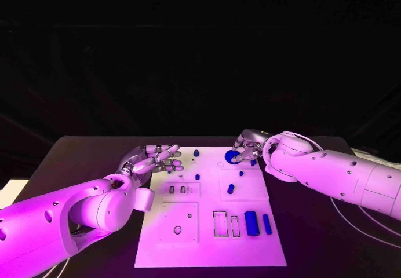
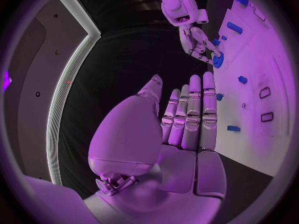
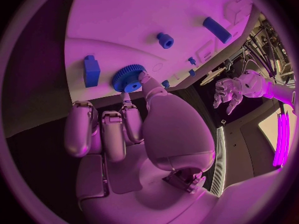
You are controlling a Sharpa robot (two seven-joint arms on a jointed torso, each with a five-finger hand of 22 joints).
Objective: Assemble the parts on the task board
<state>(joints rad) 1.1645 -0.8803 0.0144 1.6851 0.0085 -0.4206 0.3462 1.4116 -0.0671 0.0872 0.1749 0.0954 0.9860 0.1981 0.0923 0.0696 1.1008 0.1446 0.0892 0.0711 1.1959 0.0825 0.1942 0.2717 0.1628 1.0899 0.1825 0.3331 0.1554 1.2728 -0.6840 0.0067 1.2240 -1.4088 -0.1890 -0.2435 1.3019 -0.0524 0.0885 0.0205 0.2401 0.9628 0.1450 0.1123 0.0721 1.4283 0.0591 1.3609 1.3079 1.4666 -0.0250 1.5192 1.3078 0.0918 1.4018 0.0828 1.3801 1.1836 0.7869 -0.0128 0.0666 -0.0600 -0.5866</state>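
A blue gear [image 1: 232, 155] is pinched by the right hand [image 1: 247, 147] at the task board [image 1: 209, 243]'s twelve o'clock edge; the left hand [image 1: 155, 160]'s fingers [image 1: 170, 161] are spread, empty.

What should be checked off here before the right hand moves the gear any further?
1. Blue gear held by the right hand: ok, pinched at the fingers.
2. Gear lifted free of the task board: cannot tell.
3. Left hand out of the way: ok, empty, fingers spread beside the board's edge.
4. Small blue block next to the gear not touched: cannot tell.
5. Large blue cylinder lying clear of the gear: ok, at the board's near end.
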